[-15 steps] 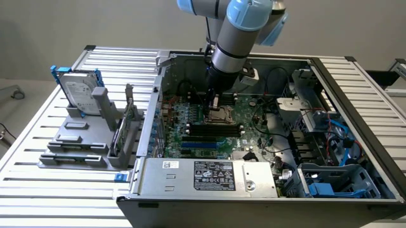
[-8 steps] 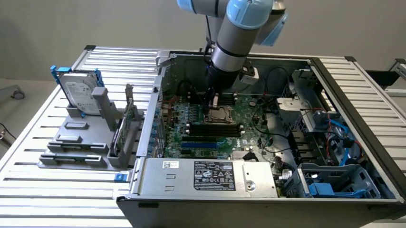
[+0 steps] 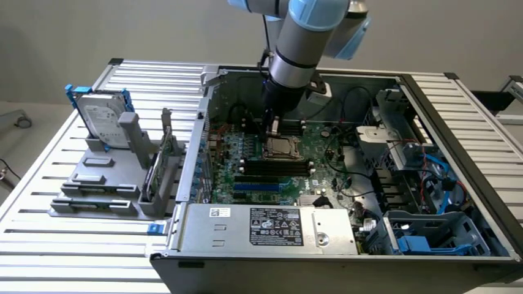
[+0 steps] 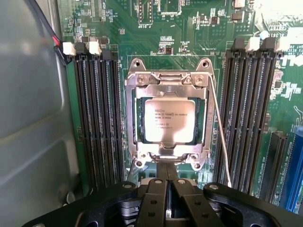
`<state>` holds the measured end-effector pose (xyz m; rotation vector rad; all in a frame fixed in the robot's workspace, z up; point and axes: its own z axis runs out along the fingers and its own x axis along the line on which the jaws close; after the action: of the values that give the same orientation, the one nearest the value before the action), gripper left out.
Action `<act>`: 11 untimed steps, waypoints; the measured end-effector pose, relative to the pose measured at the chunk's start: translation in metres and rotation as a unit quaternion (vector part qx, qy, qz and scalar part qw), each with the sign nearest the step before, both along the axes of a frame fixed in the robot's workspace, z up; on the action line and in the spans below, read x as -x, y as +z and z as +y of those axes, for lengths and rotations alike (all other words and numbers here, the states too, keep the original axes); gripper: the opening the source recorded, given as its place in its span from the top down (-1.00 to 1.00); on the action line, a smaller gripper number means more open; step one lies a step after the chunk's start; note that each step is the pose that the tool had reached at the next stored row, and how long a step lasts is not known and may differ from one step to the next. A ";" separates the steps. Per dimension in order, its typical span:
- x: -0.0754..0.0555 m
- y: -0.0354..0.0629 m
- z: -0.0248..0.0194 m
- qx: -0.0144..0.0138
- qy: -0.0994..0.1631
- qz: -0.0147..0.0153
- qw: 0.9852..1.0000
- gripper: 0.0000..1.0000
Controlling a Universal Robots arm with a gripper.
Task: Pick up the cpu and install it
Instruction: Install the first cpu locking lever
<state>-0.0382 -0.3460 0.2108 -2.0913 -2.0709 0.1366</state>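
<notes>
Cpu edges lie hidden under metal frame; closed pincer seemingly empty.

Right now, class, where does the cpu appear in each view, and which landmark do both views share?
Exterior view: the cpu sits on the motherboard, just below the gripper.
Wrist view: the cpu lies inside the metal socket frame, just beyond the shut gripper.
Shared landmark: the black memory slots beside the cpu.
</notes>
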 end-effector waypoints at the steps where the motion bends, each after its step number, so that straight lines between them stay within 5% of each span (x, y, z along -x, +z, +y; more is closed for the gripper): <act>1: 0.002 0.0007 0.0000 0.000 0.000 0.000 1.000 0.79; 7: 0.013 0.0049 0.0000 -0.006 0.000 0.000 1.000 0.79; 11: 0.024 0.0071 0.0000 -0.012 -0.001 0.000 1.000 0.79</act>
<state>-0.0624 -0.3460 0.2180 -2.0784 -2.0605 0.1102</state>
